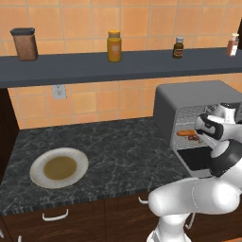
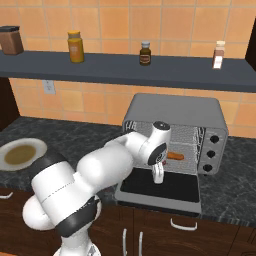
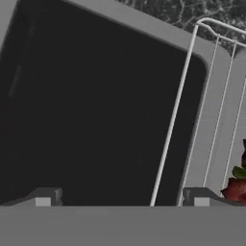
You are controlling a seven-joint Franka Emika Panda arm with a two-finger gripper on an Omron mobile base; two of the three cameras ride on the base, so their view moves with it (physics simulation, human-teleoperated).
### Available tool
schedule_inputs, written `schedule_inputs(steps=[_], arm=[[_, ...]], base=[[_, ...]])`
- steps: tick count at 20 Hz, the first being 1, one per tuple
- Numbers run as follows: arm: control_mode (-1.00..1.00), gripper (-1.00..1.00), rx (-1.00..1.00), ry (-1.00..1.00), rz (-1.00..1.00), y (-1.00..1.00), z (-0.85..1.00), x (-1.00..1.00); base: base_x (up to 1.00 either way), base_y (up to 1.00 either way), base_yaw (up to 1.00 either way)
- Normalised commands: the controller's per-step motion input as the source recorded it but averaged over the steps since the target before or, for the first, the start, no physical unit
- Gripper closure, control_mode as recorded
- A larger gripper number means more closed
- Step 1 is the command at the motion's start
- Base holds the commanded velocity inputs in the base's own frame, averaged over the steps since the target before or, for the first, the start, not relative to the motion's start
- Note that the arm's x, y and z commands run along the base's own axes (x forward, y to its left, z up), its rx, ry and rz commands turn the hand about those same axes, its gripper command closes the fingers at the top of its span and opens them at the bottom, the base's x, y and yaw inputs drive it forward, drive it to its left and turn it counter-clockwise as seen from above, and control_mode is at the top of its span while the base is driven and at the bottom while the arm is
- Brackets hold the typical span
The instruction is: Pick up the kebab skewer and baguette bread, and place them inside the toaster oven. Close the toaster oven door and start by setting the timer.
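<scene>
End effector open and empty over the lowered toaster oven door, baguette bread on the rack behind

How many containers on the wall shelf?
4: dark-lidded brown canister far left, yellow jar left of centre, small dark bottle right of centre, pale bottle far right. Nothing visibly hidden.

Flat, even rendered light around my pincer; soft shadow under the shelf above, no glare, slightly coarse edges.
</scene>
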Motion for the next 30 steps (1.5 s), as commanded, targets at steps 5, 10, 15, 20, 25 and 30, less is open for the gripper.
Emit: schedule_inputs(steps=[5,10,15,20,25,30], arm=[[-1.00,-1.00,0.00,0.00,0.00,0.00,-0.12,0.34],[-1.00,-1.00,0.00,0.00,0.00,0.00,-0.28,0.22],[-1.00,-1.00,0.00,0.00,0.00,0.00,-0.05,0.24],[-1.00,-1.00,0.00,-0.03,0.00,0.00,-0.05,0.09],[-1.00,-1.00,0.00,-0.04,0.00,0.00,0.00,0.00],[-1.00,-1.00,0.00,-0.06,0.00,0.00,0.00,-0.05]], base=[[0.00,0.00,0.00],[0.00,0.00,0.00],[0.00,0.00,0.00],[0.00,0.00,0.00],[0.00,0.00,0.00],[0.00,0.00,0.00]])
